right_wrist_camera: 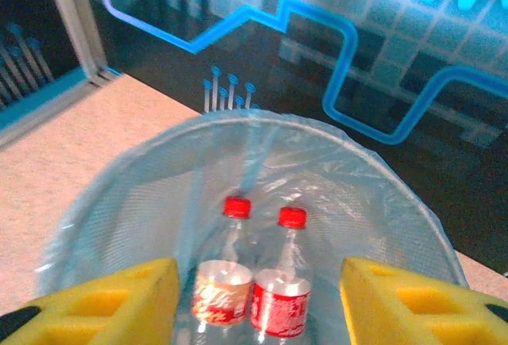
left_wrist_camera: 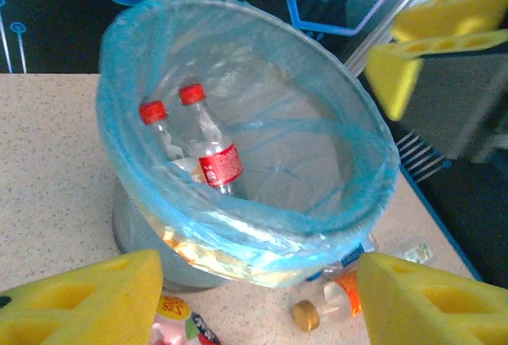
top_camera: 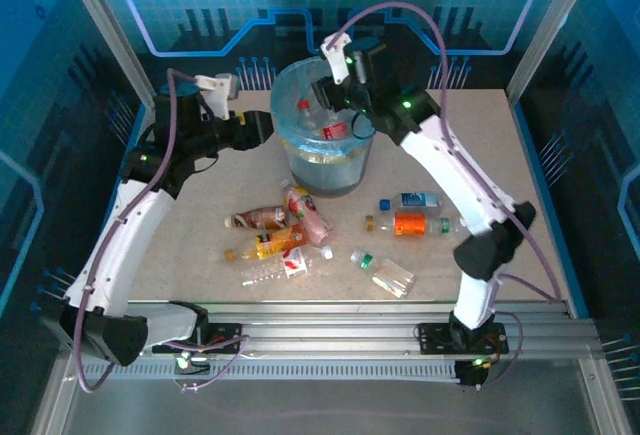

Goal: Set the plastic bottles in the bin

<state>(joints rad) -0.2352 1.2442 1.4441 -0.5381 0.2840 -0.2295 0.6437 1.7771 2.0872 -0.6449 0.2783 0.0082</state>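
The right gripper (right_wrist_camera: 258, 289) hangs over the bin (top_camera: 325, 170), jaws spread and empty, placed so bottles drop inside, where two red-capped bottles (right_wrist_camera: 254, 297) lie; the left gripper (left_wrist_camera: 260, 297), equally spread and empty, hovers beside it; other bottles (top_camera: 300, 235) litter the table (top_camera: 200, 225).

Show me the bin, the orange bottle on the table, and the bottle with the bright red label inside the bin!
bin (top_camera: 325, 170), top view, on its pale-blue side wall.
orange bottle (top_camera: 410, 224), top view, on its orange label.
red-label bottle (right_wrist_camera: 279, 311), right wrist view, on its red label.
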